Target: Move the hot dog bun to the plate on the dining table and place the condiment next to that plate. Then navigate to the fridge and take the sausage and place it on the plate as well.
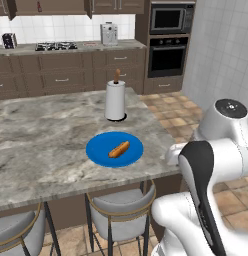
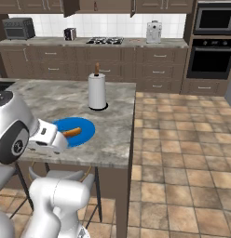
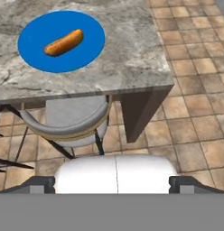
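One hot dog bun (image 3: 64,43) on blue plate (image 3: 32,58), well ahead of open, empty claw (image 3: 116,185).

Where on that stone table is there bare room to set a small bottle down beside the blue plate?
The dining table is bare left of the plate, and in the strip between plate and the table's right edge. Behind the plate it is tighter: the paper towel roll stands close. The plate itself holds the hot dog bun.
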You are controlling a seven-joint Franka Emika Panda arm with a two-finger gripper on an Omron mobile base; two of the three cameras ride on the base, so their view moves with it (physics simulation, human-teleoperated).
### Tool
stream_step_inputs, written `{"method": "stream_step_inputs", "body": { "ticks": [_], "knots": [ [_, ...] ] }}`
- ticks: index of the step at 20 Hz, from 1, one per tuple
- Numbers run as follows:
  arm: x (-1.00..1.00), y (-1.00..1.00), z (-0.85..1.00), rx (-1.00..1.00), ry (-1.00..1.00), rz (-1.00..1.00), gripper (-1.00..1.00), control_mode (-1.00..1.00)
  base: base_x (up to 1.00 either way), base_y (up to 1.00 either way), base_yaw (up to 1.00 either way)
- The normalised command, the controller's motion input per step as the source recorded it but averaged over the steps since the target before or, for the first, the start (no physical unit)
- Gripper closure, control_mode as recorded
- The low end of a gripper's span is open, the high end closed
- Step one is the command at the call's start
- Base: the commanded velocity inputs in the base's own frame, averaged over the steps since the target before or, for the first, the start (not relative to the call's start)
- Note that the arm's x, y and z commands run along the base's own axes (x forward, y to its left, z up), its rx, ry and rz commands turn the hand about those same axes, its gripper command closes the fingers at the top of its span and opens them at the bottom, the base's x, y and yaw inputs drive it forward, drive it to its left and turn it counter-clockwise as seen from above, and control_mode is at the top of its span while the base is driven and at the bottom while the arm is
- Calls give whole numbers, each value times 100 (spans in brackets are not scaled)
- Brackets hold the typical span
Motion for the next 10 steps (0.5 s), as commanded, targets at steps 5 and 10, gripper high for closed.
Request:
{"method": "stream_step_inputs", "body": {
  "ticks": [5,10],
  "knots": [
    [-10,-5,-3,0,0,-4,-100,100,-16,-49,-10],
    [0,0,0,0,0,0,-100,100,9,-100,0]
  ]
}}
